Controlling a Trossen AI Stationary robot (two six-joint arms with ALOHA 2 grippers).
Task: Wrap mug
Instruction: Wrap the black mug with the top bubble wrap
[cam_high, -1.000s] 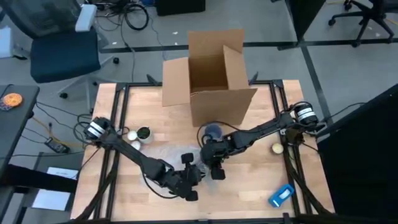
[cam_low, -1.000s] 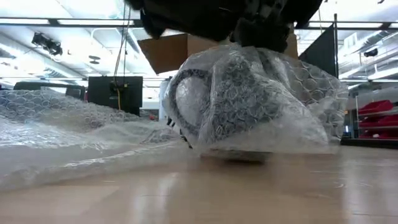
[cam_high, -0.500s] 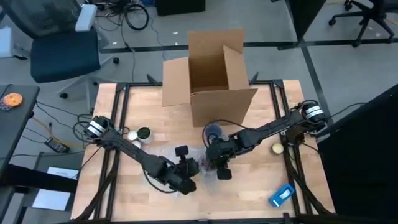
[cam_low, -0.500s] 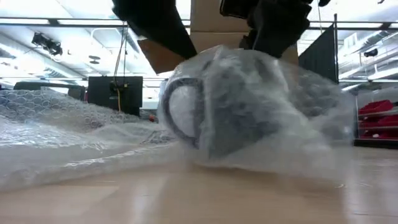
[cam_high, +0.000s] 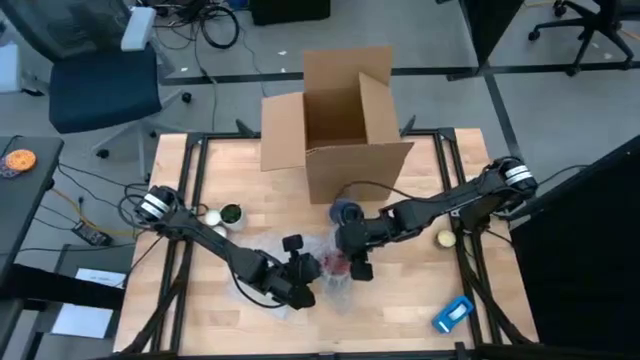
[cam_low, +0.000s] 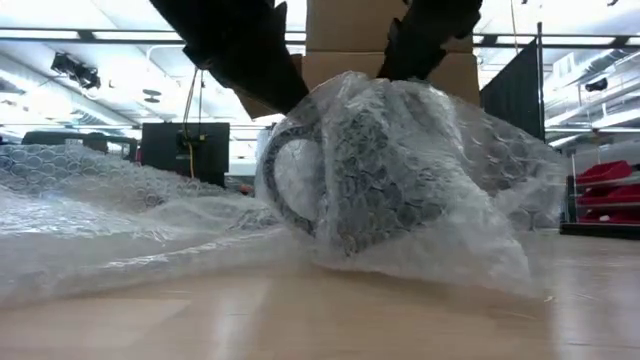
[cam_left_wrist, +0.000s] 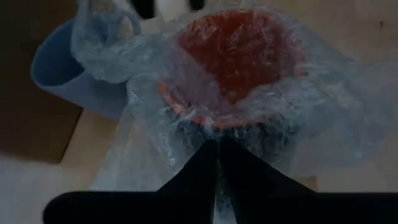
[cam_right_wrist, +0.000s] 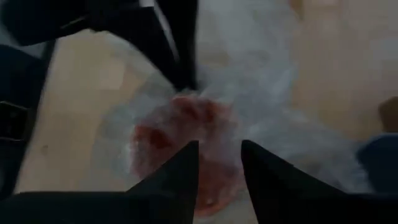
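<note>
1. The mug (cam_low: 355, 175) sits near the middle of the desk (cam_high: 420, 290), standing tilted inside a loose cover of bubble wrap (cam_low: 470, 160). Its handle points left in the low view and its red inside shows through the film in both wrist views.

2. Main risk, as I judge it: the wrap is only draped, not tucked. If either tool lets go or pulls unevenly, the film can spring open and slide off the mug.

3. Second risk: the mug stands tilted, so a sideways tug on the film may tip it over on the desk, toward the blue cup (cam_high: 345, 211) just beside it or the cardboard box (cam_high: 335, 120) behind.

4. Third risk: both tools work very close together over the bundle, so a crossing move may knock one against the other.

5. The left tool (cam_left_wrist: 216, 163) has its fingers together, apparently pinching a fold of bubble wrap at the mug's near edge.

6. The right tool (cam_right_wrist: 219, 163) has its fingers apart with a clear gap, poised over the wrapped mug. I cannot tell whether they touch the film.
</note>
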